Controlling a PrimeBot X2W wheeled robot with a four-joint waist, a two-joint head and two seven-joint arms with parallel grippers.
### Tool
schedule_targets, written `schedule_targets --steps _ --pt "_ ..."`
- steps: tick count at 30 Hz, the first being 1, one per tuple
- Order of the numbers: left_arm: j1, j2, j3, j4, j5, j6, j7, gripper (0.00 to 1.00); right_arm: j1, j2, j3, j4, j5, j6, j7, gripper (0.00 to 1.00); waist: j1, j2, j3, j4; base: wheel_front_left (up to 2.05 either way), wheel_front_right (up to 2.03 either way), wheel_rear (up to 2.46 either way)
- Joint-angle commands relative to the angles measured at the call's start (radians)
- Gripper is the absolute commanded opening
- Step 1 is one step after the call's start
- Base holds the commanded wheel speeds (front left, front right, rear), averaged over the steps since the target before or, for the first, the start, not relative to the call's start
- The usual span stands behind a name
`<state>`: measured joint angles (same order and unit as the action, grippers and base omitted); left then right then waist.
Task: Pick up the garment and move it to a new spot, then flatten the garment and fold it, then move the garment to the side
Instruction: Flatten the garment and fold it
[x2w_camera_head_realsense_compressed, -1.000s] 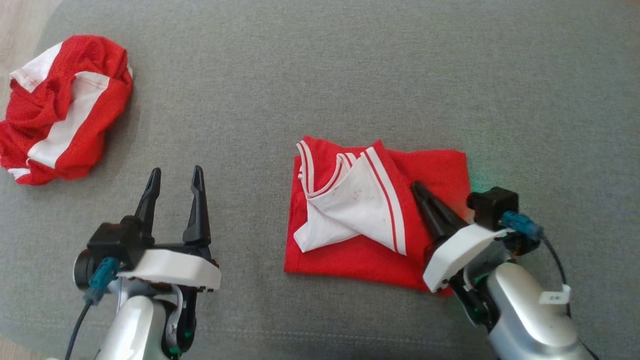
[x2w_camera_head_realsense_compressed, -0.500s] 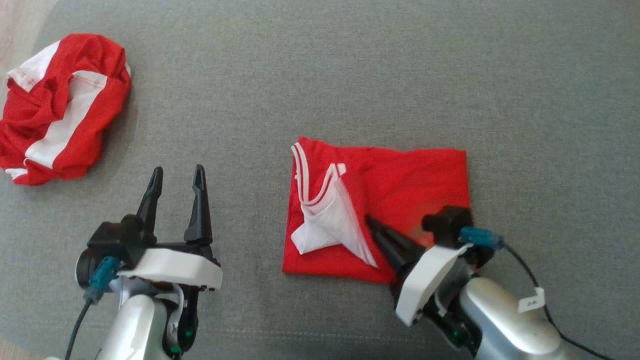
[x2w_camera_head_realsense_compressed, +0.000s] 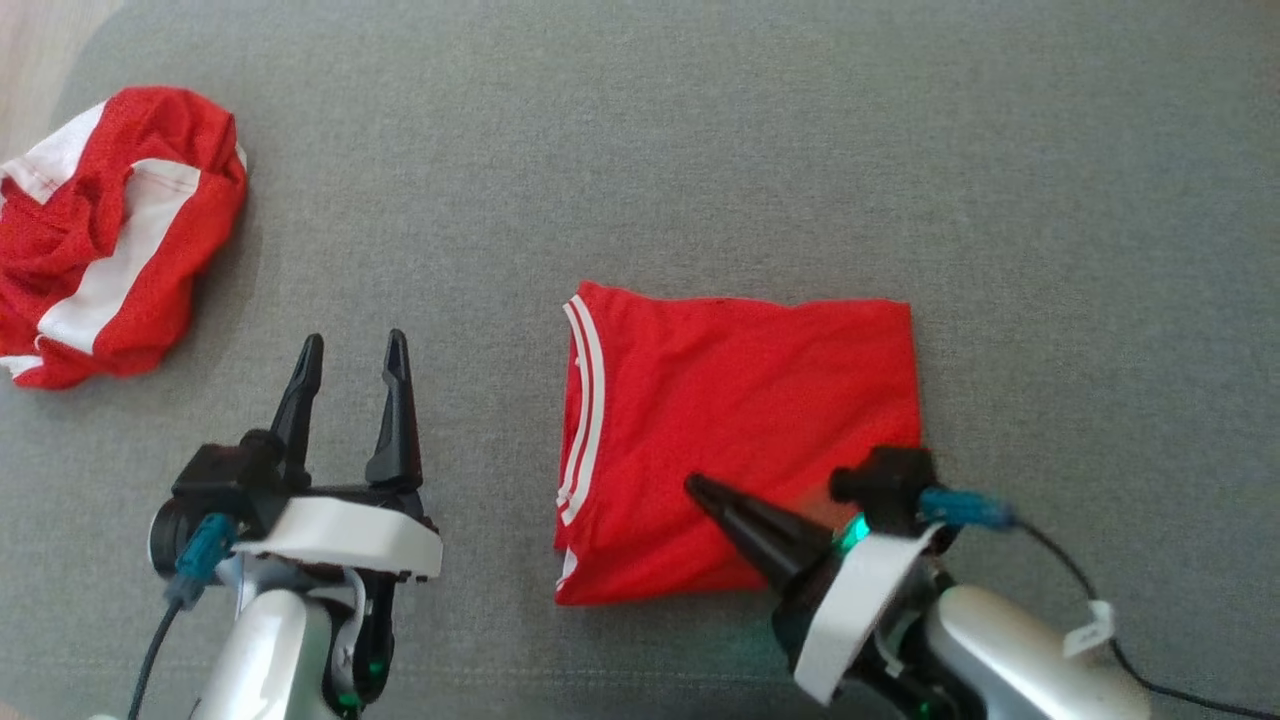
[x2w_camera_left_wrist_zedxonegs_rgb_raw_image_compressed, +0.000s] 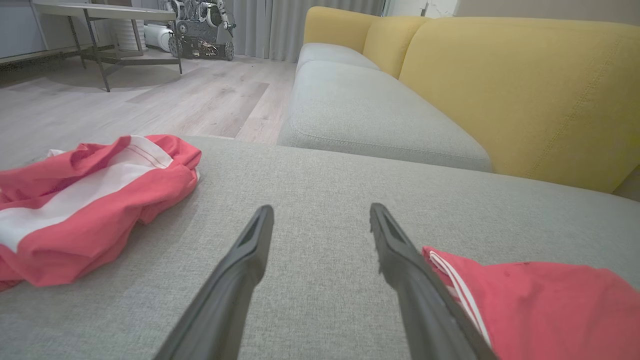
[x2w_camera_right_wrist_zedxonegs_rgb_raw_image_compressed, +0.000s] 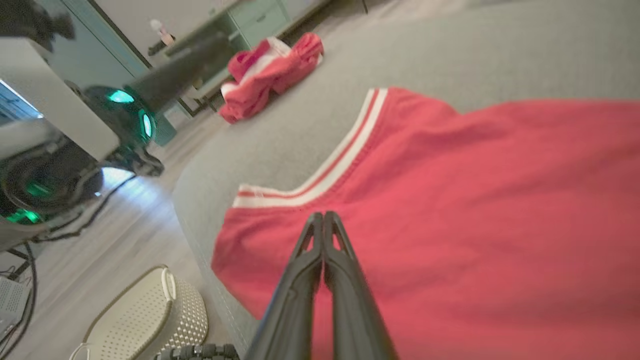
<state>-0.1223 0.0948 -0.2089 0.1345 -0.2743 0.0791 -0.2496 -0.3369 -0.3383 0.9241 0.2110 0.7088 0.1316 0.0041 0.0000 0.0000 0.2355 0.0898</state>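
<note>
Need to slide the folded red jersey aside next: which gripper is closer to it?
Right. The right gripper, shut, sits over the near edge of the folded red jersey; the left gripper, open, stands apart from it, off to its left.

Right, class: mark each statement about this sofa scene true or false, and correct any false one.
1. The right gripper is shut, its tips over the folded red garment. True.
2. The left gripper holds the crumpled garment. False: it is open and empty over the grey cushion; the crumpled garment lies apart, to its left.
3. White stripes run along the folded garment's left edge in the head view. True.
4. The white basket sits on the cushion. False: it stands on the floor.
</note>
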Motion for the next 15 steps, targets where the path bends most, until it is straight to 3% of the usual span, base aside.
schedule_targets --steps 1,3,6,7,9,10,14,15 --pt "-0.014 0.013 0.043 -0.031 0.005 0.003 -0.012 1.00 0.011 -0.008 -0.022 -0.058 0.001 -0.001 -0.029 0.00 0.0000 0.0000 -0.007 -0.006 0.00 0.00 0.00" --pt "-0.009 0.016 0.046 -0.031 0.005 0.004 -0.012 1.00 0.024 -0.015 -0.089 -0.080 -0.009 -0.001 -0.060 0.00 0.0000 0.0000 -0.015 -0.013 0.00 0.00 0.00" --pt "-0.001 0.022 0.052 -0.029 0.004 0.005 -0.012 1.00 0.068 0.018 -0.314 -0.047 -0.070 -0.001 -0.111 0.00 0.0000 0.0000 -0.030 -0.024 0.00 0.00 0.00" --pt "0.001 0.023 0.053 -0.029 0.004 0.006 -0.012 1.00 0.083 0.037 -0.382 -0.042 -0.103 -0.001 -0.116 0.07 0.0000 0.0000 -0.033 -0.026 0.00 0.00 0.00" --pt "0.004 0.025 0.054 -0.030 0.004 0.007 -0.012 1.00 0.107 0.072 -0.507 -0.043 -0.186 -0.001 -0.120 0.42 0.0000 0.0000 -0.039 -0.030 0.00 0.00 0.00" --pt "0.005 0.026 0.054 -0.030 0.004 0.008 -0.012 1.00 0.119 0.092 -0.562 -0.050 -0.222 -0.001 -0.119 1.00 0.0000 0.0000 -0.042 -0.032 0.00 0.00 0.00" --pt "0.007 0.035 0.055 -0.033 0.005 0.012 -0.012 1.00 0.170 0.166 -0.752 -0.138 -0.387 -0.001 -0.101 1.00 0.0000 0.0000 -0.053 -0.036 0.00 0.00 0.00" --pt "0.007 0.035 0.055 -0.033 0.005 0.012 -0.012 1.00 0.170 0.166 -0.752 -0.138 -0.387 -0.001 -0.101 1.00 0.0000 0.0000 -0.053 -0.036 0.00 0.00 0.00"
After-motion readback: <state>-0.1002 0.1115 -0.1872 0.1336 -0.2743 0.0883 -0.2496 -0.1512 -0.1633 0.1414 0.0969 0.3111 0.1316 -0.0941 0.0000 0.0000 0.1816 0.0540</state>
